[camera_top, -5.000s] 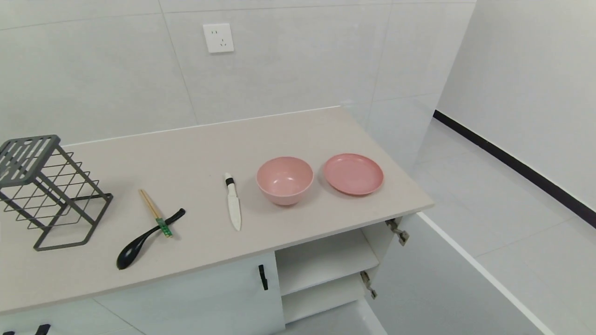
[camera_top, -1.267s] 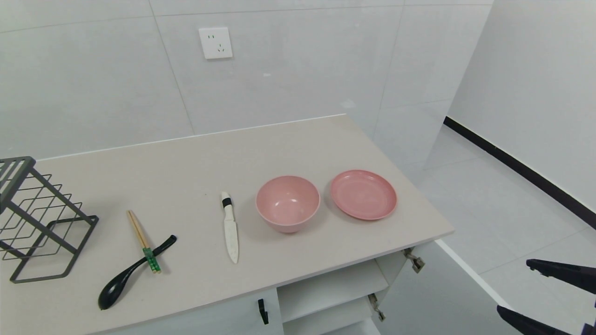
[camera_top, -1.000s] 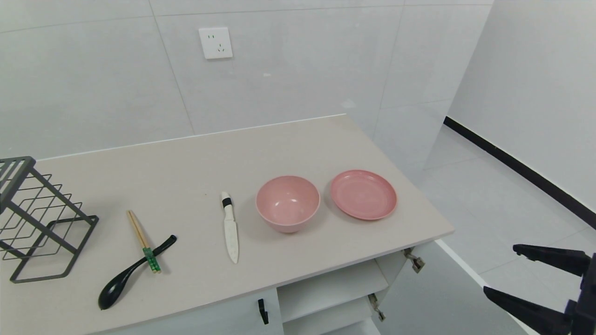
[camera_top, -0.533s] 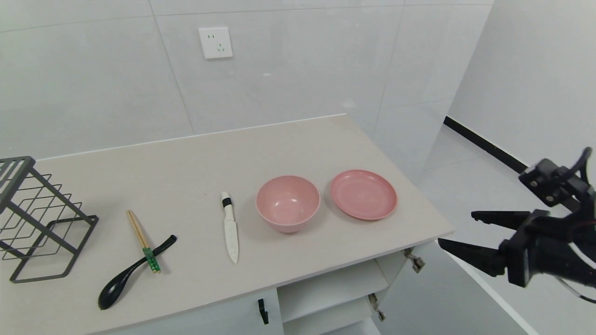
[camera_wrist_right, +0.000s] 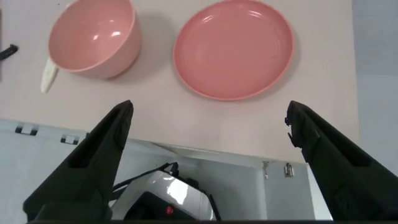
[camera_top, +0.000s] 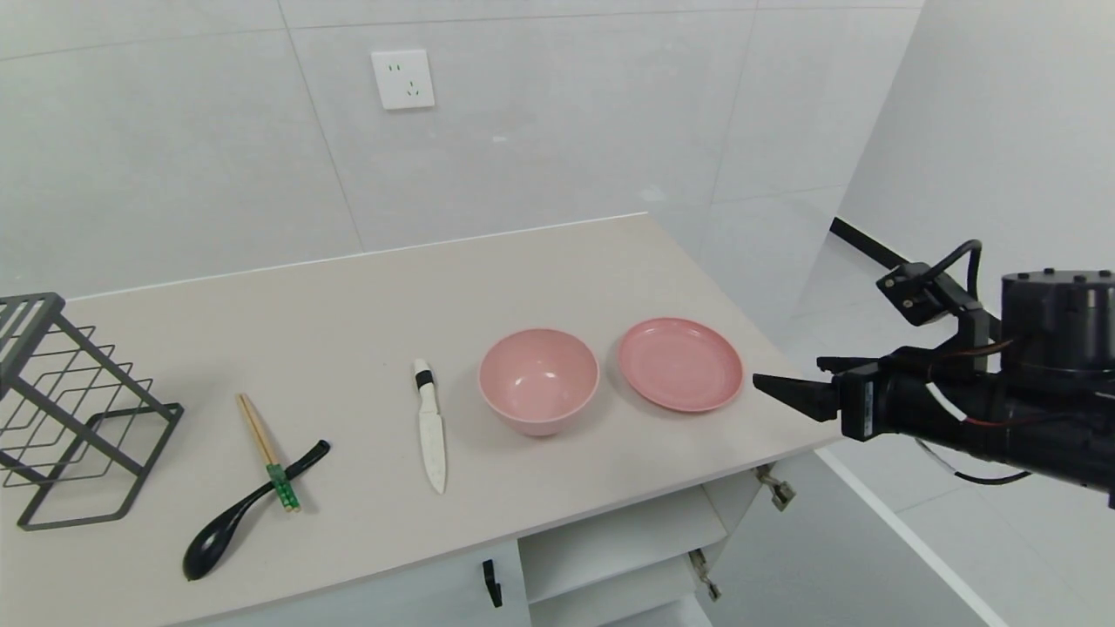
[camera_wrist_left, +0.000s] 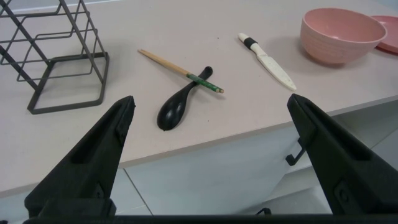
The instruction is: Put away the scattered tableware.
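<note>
We've got the beige countertop (camera_top: 488, 270), w/ the wire rack (camera_top: 19, 320) at its left end. R gripper (camera_top: 787, 370) hovers at the counter's right edge, just beside the pink plate (camera_top: 680, 363), jaws wide, empty. L gripper (camera_wrist_left: 210, 99) hangs off the front edge facing the spoon, also wide, empty. Pink bowl (camera_top: 538, 380) next to the plate, white knife (camera_top: 430, 427) beside it, black spoon (camera_top: 209, 549) farther left, chopsticks (camera_top: 268, 453) across its handle.

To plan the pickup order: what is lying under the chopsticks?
The handle of the spoon passes under the green end of the chopsticks; their other end lies on the counter. The bit of handle right beneath them is covered.
</note>
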Robot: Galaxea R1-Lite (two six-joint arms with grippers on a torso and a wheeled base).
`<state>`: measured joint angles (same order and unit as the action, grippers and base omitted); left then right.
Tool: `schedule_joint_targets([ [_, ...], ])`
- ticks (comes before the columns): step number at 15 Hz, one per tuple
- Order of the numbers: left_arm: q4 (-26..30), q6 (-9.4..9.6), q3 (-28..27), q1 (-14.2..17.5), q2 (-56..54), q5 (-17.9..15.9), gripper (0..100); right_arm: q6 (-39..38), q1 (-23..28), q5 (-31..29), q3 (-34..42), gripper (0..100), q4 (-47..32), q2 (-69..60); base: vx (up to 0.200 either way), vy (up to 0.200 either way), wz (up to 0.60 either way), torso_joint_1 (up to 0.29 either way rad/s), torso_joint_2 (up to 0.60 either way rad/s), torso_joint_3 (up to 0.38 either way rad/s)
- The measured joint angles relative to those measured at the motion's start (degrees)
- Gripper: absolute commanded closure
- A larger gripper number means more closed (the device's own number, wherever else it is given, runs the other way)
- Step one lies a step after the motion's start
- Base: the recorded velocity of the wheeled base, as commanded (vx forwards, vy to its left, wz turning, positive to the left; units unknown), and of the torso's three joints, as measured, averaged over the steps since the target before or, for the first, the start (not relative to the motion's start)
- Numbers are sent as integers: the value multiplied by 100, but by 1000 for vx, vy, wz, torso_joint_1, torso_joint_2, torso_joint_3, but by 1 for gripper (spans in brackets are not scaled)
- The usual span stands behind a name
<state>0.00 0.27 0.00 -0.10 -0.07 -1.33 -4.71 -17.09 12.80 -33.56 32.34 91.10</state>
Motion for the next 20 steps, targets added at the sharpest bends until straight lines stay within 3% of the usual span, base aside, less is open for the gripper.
schedule_joint_targets([
  [9,0,-6,0,0,0,2,0,-9,262,-130,-378,0,255,1170,0,0,0,0,0,0],
  [17,0,0,-2,0,0,0,0,-44,290,-123,-2102,0,866,2916,0,0,0,0,0,0],
  [20,0,0,0,0,0,0,0,-41,334,-132,-2354,0,848,3211,0,0,0,0,0,0],
])
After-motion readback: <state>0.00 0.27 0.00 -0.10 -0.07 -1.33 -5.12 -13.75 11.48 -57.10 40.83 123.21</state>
